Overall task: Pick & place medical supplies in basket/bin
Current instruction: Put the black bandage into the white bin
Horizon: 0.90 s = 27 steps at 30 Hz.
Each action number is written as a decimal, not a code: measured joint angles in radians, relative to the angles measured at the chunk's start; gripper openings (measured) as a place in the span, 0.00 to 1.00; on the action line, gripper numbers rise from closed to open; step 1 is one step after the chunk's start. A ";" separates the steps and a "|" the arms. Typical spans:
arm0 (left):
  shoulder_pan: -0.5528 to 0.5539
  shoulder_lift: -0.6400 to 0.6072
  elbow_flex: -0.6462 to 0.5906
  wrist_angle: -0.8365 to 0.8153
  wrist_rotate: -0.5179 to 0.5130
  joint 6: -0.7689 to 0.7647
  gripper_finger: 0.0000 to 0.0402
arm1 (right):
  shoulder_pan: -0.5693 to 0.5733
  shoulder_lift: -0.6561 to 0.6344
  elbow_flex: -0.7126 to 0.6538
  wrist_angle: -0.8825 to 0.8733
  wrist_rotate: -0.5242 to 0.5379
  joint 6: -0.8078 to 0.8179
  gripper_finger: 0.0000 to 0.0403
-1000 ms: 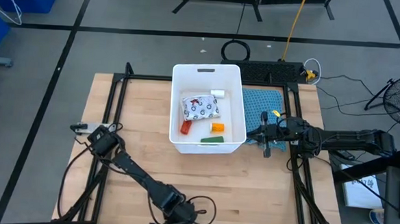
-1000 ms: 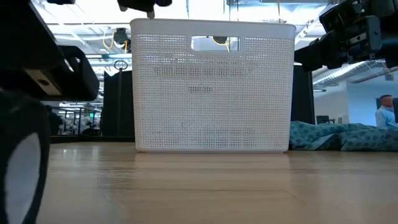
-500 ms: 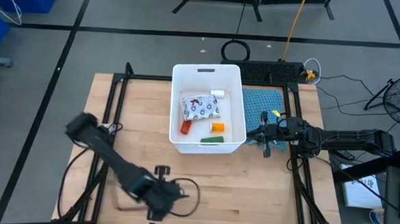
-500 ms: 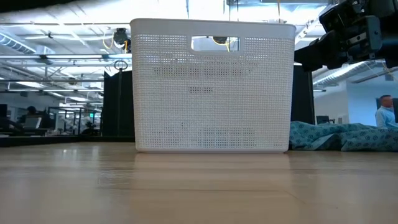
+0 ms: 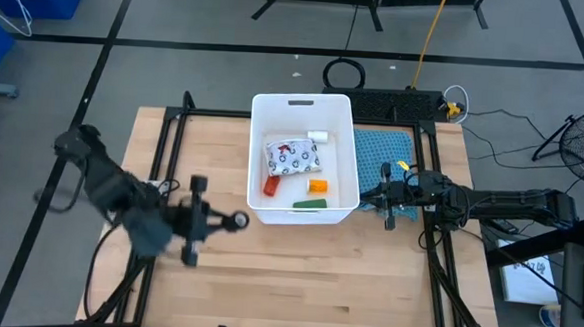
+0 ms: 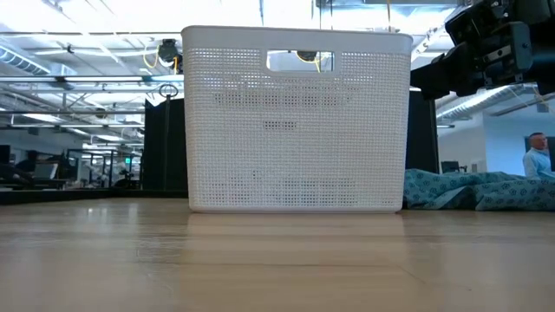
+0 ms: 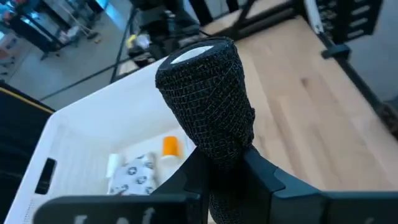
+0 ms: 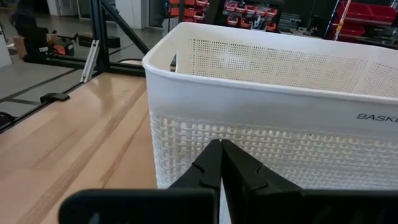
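The white basket (image 5: 256, 154) stands mid-table, its mesh wall (image 6: 295, 130) filling the low view. Inside lie a white printed pouch (image 5: 292, 156), a red bottle (image 5: 270, 185), an orange bottle (image 5: 317, 185), a white bottle (image 5: 317, 136) and a green block (image 5: 308, 203). My left gripper (image 5: 224, 221) hovers left of the basket's near corner, shut on a dark wrapped roll (image 7: 208, 99). My right gripper (image 8: 221, 163) is shut and empty, just off the basket's right wall (image 8: 261, 93). My left gripper pinches the dark roll by its near end (image 7: 217, 152) between its two fingers (image 7: 189, 171). The roll stands across the fingers and sticks out past their tips, its white-cored free end (image 7: 196, 55) pointing up. The fingers slant down, pointing to the table's right, and the roll is lifted clear.
A teal cloth (image 5: 383, 153) lies on the table right of the basket, under my right arm (image 5: 490, 204). Black frame rails (image 5: 168, 147) run along both table sides. Bare wood (image 5: 296, 274) stretches between the basket and the near edge.
My left arm has swung from the table's near edge toward the far-left, carrying the dark roll up and away from the low camera. It has turned so the roll now stands roughly upright. My right arm has kept still.
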 joint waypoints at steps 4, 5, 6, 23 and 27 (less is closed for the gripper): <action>0.078 -0.188 -0.222 0.205 0.087 0.122 0.13 | 0.000 0.000 0.000 0.000 0.000 -0.004 0.00; 0.091 -0.244 -0.291 0.272 0.111 0.143 0.13 | 0.000 0.000 0.000 0.000 0.000 -0.007 0.00; 0.102 -0.300 -0.362 0.347 0.139 0.162 0.13 | 0.000 0.000 0.000 0.000 0.000 -0.010 0.00; 0.203 -0.994 -1.286 1.143 0.234 0.248 0.14 | 0.000 0.000 0.000 -0.008 -0.001 0.005 0.00; 0.249 -1.060 -1.309 1.162 0.234 0.127 0.12 | 0.000 0.000 0.000 -0.008 -0.001 0.006 0.00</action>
